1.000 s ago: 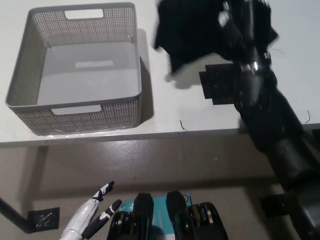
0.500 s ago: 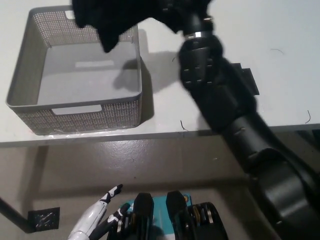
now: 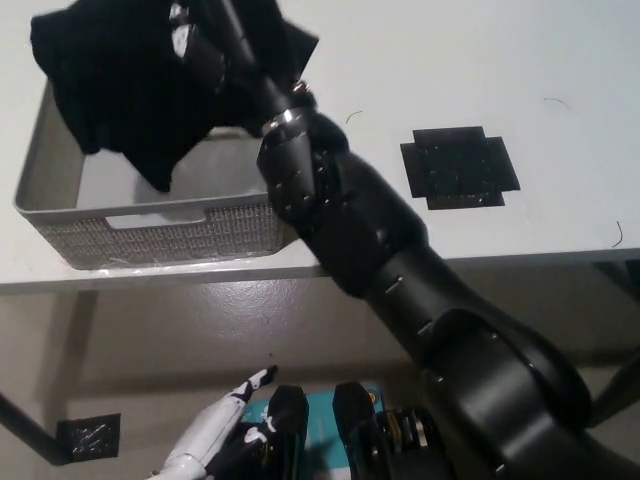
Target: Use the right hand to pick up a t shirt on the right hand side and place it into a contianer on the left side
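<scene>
My black right hand (image 3: 215,45) is shut on a black t-shirt (image 3: 115,85) and holds it over the grey mesh basket (image 3: 150,232) at the table's left. The shirt hangs down into the basket's opening and hides most of its inside. My right arm (image 3: 340,220) reaches across the table from the bottom right. My white left hand (image 3: 215,435) rests low at the bottom left, below the table edge, fingers apart and holding nothing.
A black cross-shaped patch (image 3: 460,167) lies on the white table (image 3: 560,60) to the right of the arm. The table's front edge (image 3: 540,255) runs across the middle, with floor below. A small dark square (image 3: 88,437) lies on the floor at lower left.
My right arm has swung left, carrying the black t-shirt from the table's right side to above the basket. The black patch is uncovered again. My left hand has shifted slightly right.
</scene>
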### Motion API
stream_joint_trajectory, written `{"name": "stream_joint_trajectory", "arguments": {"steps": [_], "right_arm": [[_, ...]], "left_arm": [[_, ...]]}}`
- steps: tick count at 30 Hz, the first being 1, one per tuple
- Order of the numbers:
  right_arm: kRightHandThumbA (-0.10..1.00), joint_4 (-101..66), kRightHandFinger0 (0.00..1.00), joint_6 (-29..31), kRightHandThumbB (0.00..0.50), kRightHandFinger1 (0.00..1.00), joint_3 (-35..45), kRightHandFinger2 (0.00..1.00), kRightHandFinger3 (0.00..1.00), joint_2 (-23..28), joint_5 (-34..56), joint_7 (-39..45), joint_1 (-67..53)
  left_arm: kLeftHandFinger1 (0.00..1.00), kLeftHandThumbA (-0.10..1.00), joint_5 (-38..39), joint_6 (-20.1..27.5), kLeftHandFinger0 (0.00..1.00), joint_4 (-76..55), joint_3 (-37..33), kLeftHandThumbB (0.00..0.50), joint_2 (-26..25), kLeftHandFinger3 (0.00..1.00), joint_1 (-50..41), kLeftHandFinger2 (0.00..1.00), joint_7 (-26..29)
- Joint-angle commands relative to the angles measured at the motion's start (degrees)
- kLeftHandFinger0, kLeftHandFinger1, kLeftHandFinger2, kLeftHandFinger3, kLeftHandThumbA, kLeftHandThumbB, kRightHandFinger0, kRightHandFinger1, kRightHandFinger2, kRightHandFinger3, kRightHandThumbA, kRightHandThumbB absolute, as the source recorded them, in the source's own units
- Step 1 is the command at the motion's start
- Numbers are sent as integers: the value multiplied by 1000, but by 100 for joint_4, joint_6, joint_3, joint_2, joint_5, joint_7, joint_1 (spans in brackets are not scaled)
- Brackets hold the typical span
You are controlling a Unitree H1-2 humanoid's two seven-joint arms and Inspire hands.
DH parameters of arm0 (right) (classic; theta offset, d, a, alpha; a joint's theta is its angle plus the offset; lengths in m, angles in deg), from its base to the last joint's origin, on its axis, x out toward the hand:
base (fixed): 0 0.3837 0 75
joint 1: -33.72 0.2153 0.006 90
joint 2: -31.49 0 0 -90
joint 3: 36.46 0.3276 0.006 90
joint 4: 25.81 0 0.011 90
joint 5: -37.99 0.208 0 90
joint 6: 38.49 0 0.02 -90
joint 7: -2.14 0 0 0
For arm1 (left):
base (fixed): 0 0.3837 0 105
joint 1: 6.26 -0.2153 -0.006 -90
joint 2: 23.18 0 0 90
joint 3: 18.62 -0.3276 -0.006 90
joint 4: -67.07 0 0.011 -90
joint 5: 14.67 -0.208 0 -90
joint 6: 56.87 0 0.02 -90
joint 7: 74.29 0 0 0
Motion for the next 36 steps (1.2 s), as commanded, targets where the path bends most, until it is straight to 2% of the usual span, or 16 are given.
{"name": "stream_joint_trajectory", "arguments": {"steps": [1, 2, 3, 4, 5, 9, 10, 16, 18, 19, 20, 21, 22, 23, 24, 36], "right_arm": [[-89, 249, 759, -164, 53, 832, 36, 968, 1000, -161, 412, 949, 645], [-1, 338, 993, -254, 110, 1000, 103, 1000, 1000, -177, 581, 1364, 693], [187, 384, 1000, -339, 177, 1000, 105, 1000, 1000, -179, 636, 1639, 716], [266, 408, 1000, -425, 204, 1000, 64, 1000, 1000, -170, 623, 1818, 729], [423, 432, 1000, -597, 325, 1000, 30, 1000, 1000, -160, 627, 2070, 734], [646, 426, 1000, -940, 404, 1000, -23, 1000, 1000, -137, 674, 2753, 761], [699, 404, 1000, -1087, 479, 1000, -18, 1000, 1000, -138, 715, 2978, 776], [709, 279, 1000, -1383, 500, 1000, -72, 1000, 1000, -107, 724, 3450, 755], [697, 267, 1000, -1420, 500, 1000, -96, 1000, 1000, -88, 689, 3475, 747], [695, 252, 758, -1425, 500, 640, -102, 669, 1000, -82, 673, 3454, 736], [709, 228, 337, -1397, 500, 349, -130, 412, 1000, -62, 632, 3421, 723], [727, 192, 260, -1382, 500, 319, -157, 344, 1000, -43, 599, 3421, 711], [774, 90, 405, -1382, 500, 580, -219, 618, 1000, -1, 528, 3430, 684], [774, -7, 515, -1397, 500, 710, -281, 624, 1000, 36, 468, 3451, 656], [897, -370, 1000, -1433, 500, 1000, -454, 1000, 1000, 201, 289, 3523, 534], [968, -4813, 1000, -2101, 500, 1000, -600, 1000, 1000, 1847, -254, 3970, -978]], "left_arm": [[1000, 1000, -158, -90, 1000, -223, -87, 340, -22, 1000, 121, 1000, -69], [1000, 1000, -104, -107, 1000, -235, -77, 344, -22, 1000, 112, 1000, -105], [1000, 1000, -78, -113, 1000, -252, -75, 325, -24, 1000, 100, 1000, -124], [1000, 1000, -76, -109, 1000, -265, -78, 324, -24, 1000, 91, 1000, -129], [1000, 1000, -52, -124, 1000, -270, -80, 308, -9, 1000, 93, 1000, -154], [1000, 1000, -138, -206, 1000, -320, -111, 330, -3, 1000, 102, 1000, -189], [1000, 1000, -115, -162, 1000, -305, -103, 306, 7, 1000, 104, 1000, -172], [1000, 1000, -104, -170, 1000, -306, -109, 276, 24, 1000, 109, 1000, -175], [1000, 1000, -162, -171, 1000, -289, -122, 310, 17, 1000, 108, 1000, -148], [1000, 1000, -158, -151, 1000, -281, -120, 302, 8, 1000, 111, 1000, -143], [1000, 1000, -135, -119, 1000, -259, -105, 294, -1, 1000, 119, 1000, -129], [1000, 1000, -124, -112, 1000, -249, -96, 286, -5, 1000, 121, 1000, -122], [1000, 1000, -105, -89, 1000, -218, -80, 285, -19, 1000, 127, 1000, -109], [1000, 1000, -94, -61, 1000, -178, -70, 285, -15, 1000, 132, 1000, -84], [1000, 1000, -126, -49, 1000, -175, -76, 291, -46, 1000, 133, 1000, -81], [1000, 1000, -8, -9, 1000, -160, 83, 280, -188, 1000, -47, 1000, -24]]}}
